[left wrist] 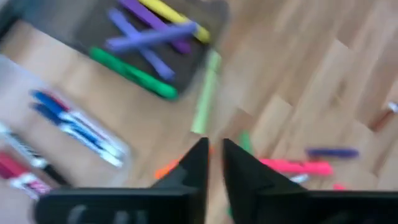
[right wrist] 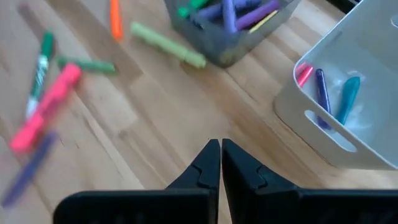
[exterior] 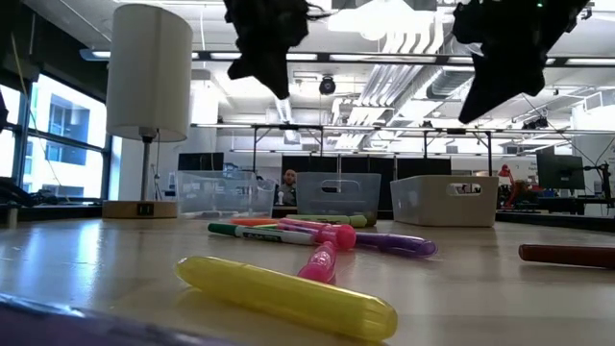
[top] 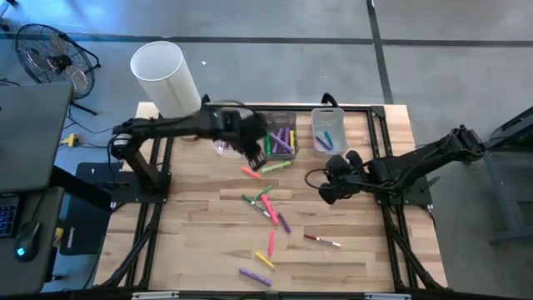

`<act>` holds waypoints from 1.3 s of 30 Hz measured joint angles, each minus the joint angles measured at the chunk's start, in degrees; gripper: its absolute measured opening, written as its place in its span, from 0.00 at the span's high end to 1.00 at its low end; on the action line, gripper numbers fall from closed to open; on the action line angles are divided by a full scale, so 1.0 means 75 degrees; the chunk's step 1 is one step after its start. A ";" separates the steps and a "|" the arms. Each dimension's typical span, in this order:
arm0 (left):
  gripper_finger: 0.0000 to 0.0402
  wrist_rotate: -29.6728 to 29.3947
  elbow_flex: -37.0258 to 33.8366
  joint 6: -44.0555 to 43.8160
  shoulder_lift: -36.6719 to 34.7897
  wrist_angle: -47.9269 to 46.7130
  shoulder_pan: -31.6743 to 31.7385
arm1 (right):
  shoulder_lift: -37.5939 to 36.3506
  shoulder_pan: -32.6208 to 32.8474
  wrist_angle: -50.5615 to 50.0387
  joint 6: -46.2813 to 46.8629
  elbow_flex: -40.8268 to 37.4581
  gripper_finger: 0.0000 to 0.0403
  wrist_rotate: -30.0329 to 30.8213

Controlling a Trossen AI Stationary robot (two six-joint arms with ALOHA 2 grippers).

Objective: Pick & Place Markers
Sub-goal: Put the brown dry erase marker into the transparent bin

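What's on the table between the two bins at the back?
Nothing: in the high view, bare wood separates the dark bin of markers from the white bin.
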 joint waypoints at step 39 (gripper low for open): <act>1.00 0.0032 -0.7613 -0.0274 -0.4183 0.5690 -0.2771 | 0.3760 0.1163 -0.1571 -0.0623 0.3375 0.99 -0.3503</act>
